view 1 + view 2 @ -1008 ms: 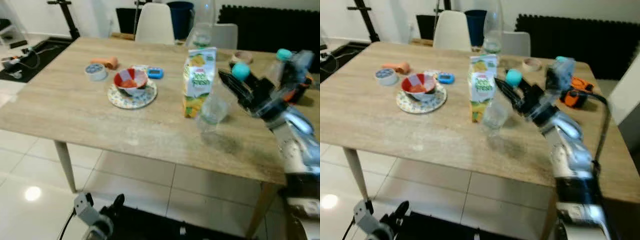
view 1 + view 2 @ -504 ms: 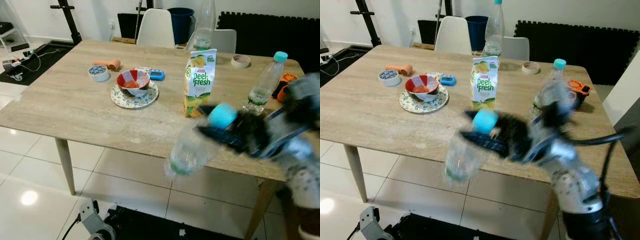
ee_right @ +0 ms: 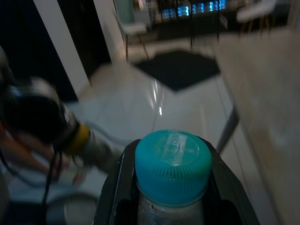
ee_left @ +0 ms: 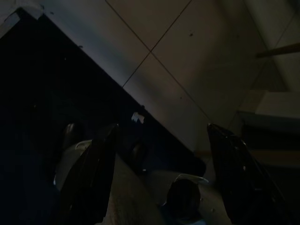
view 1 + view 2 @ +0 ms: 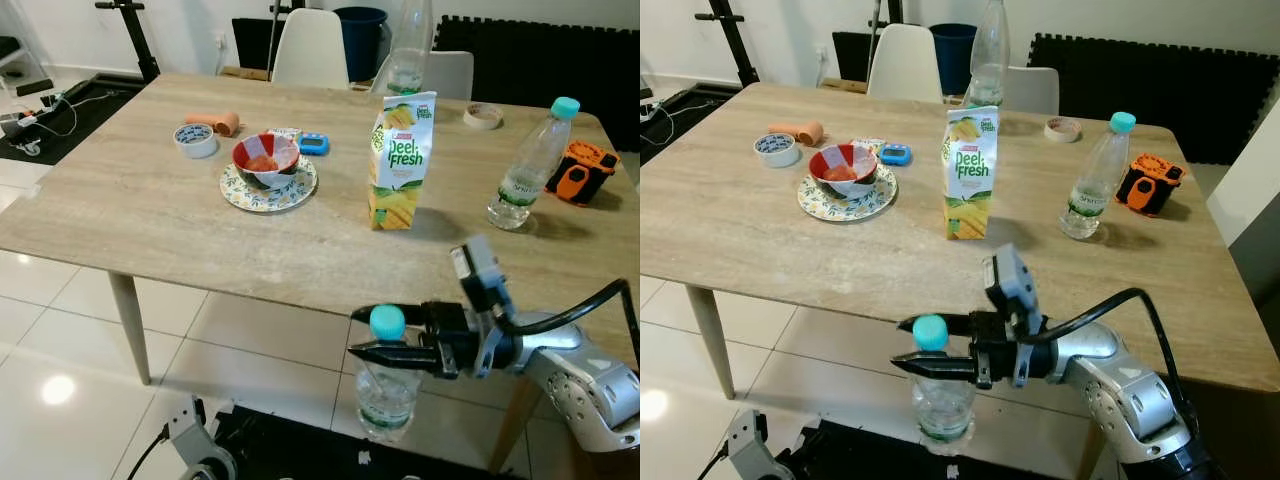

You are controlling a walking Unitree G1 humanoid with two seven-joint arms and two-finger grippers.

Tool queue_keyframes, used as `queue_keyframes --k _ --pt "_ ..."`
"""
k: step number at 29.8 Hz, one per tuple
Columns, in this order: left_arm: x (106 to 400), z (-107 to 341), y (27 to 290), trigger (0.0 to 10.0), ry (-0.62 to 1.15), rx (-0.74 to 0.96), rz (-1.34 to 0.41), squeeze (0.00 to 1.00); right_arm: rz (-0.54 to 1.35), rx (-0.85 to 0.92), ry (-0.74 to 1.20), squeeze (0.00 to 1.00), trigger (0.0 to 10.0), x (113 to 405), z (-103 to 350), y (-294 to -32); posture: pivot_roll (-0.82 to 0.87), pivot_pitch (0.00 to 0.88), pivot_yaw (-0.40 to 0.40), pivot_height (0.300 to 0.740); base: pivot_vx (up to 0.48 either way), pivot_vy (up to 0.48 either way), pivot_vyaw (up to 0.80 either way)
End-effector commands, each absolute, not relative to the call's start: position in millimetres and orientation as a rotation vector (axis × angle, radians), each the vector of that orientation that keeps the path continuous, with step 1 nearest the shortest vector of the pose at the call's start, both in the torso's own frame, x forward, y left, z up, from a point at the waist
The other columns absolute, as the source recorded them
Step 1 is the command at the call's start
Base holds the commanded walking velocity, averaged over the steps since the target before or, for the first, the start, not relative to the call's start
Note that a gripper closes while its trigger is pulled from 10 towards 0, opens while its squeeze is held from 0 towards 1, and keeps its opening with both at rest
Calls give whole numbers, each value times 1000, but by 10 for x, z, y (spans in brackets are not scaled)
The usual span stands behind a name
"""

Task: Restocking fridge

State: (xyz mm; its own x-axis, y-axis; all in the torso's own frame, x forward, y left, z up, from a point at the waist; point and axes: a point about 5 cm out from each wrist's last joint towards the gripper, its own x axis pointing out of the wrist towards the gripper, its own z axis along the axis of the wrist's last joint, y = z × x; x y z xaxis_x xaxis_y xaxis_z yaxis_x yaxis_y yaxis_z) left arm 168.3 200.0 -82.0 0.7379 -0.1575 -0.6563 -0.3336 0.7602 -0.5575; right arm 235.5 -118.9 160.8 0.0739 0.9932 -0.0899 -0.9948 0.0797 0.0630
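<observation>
My right gripper (image 5: 354, 334) is shut on the neck of a clear water bottle (image 5: 387, 392) with a teal cap (image 3: 172, 164). It holds the bottle upright over the tiled floor, in front of the table's near edge. On the wooden table (image 5: 130, 215) stand a Peel Fresh juice carton (image 5: 399, 160), a second teal-capped water bottle (image 5: 526, 166) and a tall clear bottle (image 5: 408, 52) at the back. My left arm hangs idle low down, its black fingers (image 4: 89, 178) spread apart in the dark wrist view.
A patterned plate with a red-and-white bowl (image 5: 267, 164), a small white tub (image 5: 194, 141), a blue gadget (image 5: 313, 144), a tape roll (image 5: 484, 116) and an orange tool (image 5: 583, 170) also sit on the table. A white chair (image 5: 311, 47) stands behind it.
My right arm carried the bottle from above the table beside the carton, forward and down past the front edge, to where it hangs over the floor. The second bottle came into clear view.
</observation>
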Motion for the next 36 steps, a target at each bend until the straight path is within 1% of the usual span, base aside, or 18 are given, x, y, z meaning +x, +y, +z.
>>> queue_keyframes --k 1,6,9,11,12,15,17,19,22,24,25,27,29,31,33,34,35,36 --pt "1619 -857 1954 10000 782 -721 101 0 1494 -52 176 0 10000 2328 1487 -1197 -9 46 2 740 -390 0 0" --pt "1619 -859 1945 10000 784 -720 95 0 1461 -112 271 0 10000 2329 1307 -1244 -9 46 2 740 -392 0 0" --pt "1627 -855 1939 10000 782 -720 90 0 1404 -170 354 0 10000 2359 1138 -1316 -9 52 3 740 -395 0 0" --pt "1636 -851 1936 10000 779 -721 87 0 1282 -246 445 0 10000 2432 883 -1454 -9 52 3 740 -398 0 0" --pt "1636 -851 1936 10000 779 -721 87 0 1282 -246 445 0 10000 2432 883 -1454 -9 52 3 740 -398 0 0" --pt "1637 -851 1934 10000 779 -722 86 0 1119 -301 508 0 10000 2518 611 -1626 -9 52 3 740 -398 0 0" --pt "1635 -852 1930 10000 780 -722 85 0 1003 -307 536 0 10000 2560 452 -1727 -9 52 3 740 -398 0 0" --pt "1634 -853 1928 10000 781 -722 84 0 958 -310 547 0 10000 2569 387 -1767 -9 52 3 740 -398 0 0" --pt "1635 -854 1915 10000 780 -725 81 0 711 -278 606 0 10000 2559 113 -1965 -15 53 -1 740 -398 0 0" --pt "1637 -854 1911 10000 780 -726 81 0 620 -255 629 0 10000 2538 22 -2033 -17 53 0 740 -398 0 0" --pt "1637 -854 1910 10000 781 -725 81 0 557 -228 655 0 10000 2497 -58 -2093 -17 53 0 740 -398 0 0" --pt "1637 -854 1910 10000 781 -725 81 0 512 -209 674 0 10000 2463 -116 -2134 -17 53 0 740 -398 0 0" --pt "1641 -849 1914 10000 767 -733 87 0 356 -180 727 0 10000 2345 -275 -2274 -17 53 0 740 -289 0 0" --pt "1639 -849 1938 10000 766 -722 98 0 189 -120 802 0 10000 2147 -440 -2420 -16 50 1 740 0 0 0" --pt "1639 -846 1956 10000 763 -708 103 0 92 -95 860 0 10000 1989 -545 -2500 -16 50 1 740 0 0 0" --pt "1639 -846 1956 10000 763 -708 103 0 92 -95 860 0 10000 1989 -545 -2500 -16 50 1 740 0 0 0" --pt "1634 -846 1979 10000 762 -693 115 0 12 -71 912 0 10000 1836 -636 -2551 -17 49 3 740 0 0 -763" --pt "1630 -847 1990 10000 763 -685 122 0 -23 -51 936 0 10000 1764 -675 -2568 -17 49 3 740 0 0 -763"
